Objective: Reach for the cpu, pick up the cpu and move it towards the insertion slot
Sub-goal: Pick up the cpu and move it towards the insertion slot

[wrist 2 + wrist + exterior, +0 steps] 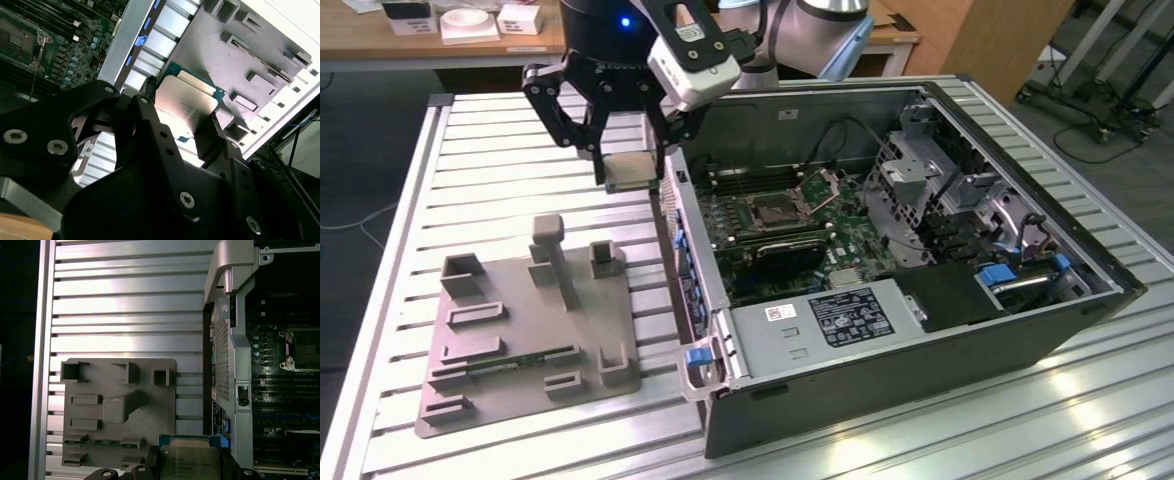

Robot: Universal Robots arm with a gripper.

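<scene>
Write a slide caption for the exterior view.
Gripper holding the cpu above the table, beside the open computer case, short of the insertion slot.

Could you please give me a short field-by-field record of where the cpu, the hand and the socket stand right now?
hand: shut on the cpu, hand above the slatted table, beside the open computer case
cpu: cpu lifted, clamped between the fingers
insertion slot: insertion slot on the motherboard, bracket open, nothing in it
grey fixture tray: grey fixture tray on the table, green memory strip in it

Grey fixture tray beside open computer case.
</scene>
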